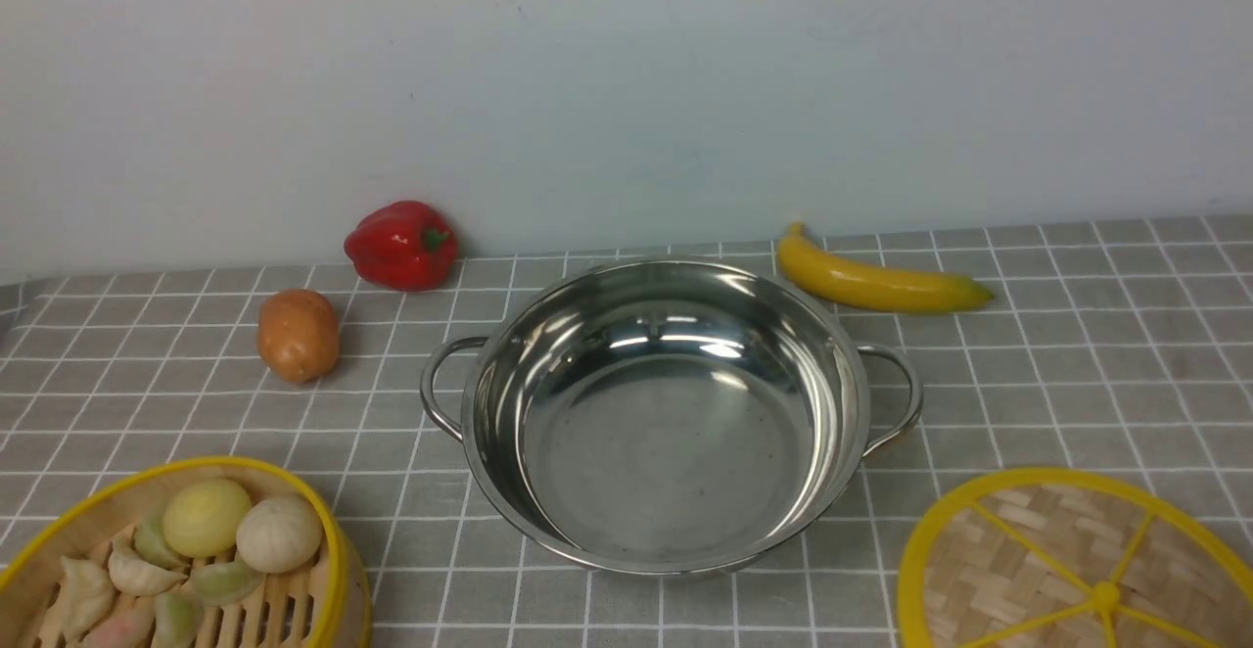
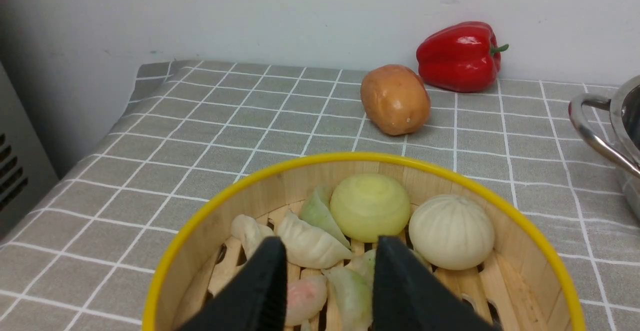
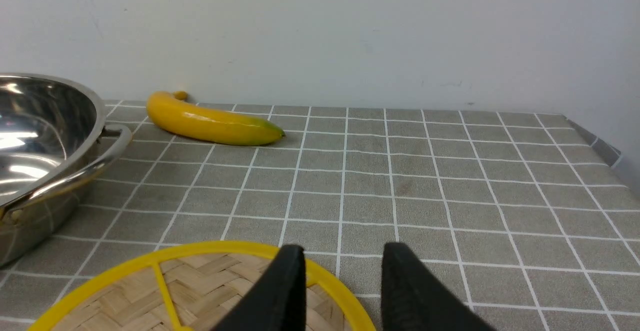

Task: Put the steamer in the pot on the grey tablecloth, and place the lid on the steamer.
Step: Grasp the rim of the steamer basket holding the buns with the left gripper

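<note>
Between steamer (image 1: 210, 462) and lid (image 1: 1038, 550), the pot (image 1: 666, 452) stands clear of both rims; left jaws and right jaws gape, empty.

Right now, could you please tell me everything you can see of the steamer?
The steamer is a round basket of pale bamboo with a yellow rim and a slatted base. It holds a yellow bun, a white bun and several pale dumplings. It sits upright on the checked grey cloth at the front left, apart from the steel pot, uncovered. The left tool hangs open above it; I see no contact.
</note>
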Available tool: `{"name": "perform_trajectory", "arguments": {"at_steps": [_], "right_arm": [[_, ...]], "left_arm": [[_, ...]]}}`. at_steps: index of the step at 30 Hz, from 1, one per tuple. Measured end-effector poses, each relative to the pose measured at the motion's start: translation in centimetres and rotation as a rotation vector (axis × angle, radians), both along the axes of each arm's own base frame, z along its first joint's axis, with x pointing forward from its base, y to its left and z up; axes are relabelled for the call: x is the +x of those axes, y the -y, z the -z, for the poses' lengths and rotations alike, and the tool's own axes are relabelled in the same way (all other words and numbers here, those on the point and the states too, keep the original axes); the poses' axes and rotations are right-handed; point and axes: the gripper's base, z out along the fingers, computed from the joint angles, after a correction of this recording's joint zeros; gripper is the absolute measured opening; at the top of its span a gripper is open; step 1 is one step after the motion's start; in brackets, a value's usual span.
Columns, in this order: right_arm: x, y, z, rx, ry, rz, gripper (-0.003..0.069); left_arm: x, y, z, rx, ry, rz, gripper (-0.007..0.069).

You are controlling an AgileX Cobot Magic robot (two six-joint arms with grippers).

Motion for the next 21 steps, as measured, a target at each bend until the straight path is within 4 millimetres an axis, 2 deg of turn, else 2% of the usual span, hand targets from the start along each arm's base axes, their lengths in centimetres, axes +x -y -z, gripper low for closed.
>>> {"name": "perform_trajectory", "arguments": {"at_steps": [18,20,21], "right_arm": [[0.00,0.00,0.00,0.000,0.000,0.000,0.0240],[0.00,0.00,0.00,0.000,0.000,0.000,0.0240],[0.00,0.00,0.00,0.000,0.000,0.000,0.0240]], "left_arm": [[0.03,0.02,-0.11,0.000,0.013,0.002,0.0243],[0.09,0.07,-0.30,-0.021,0.039,0.003,0.0243],[0.18,0.21,-0.62,-0.085,0.087,0.005,0.0243]]}}
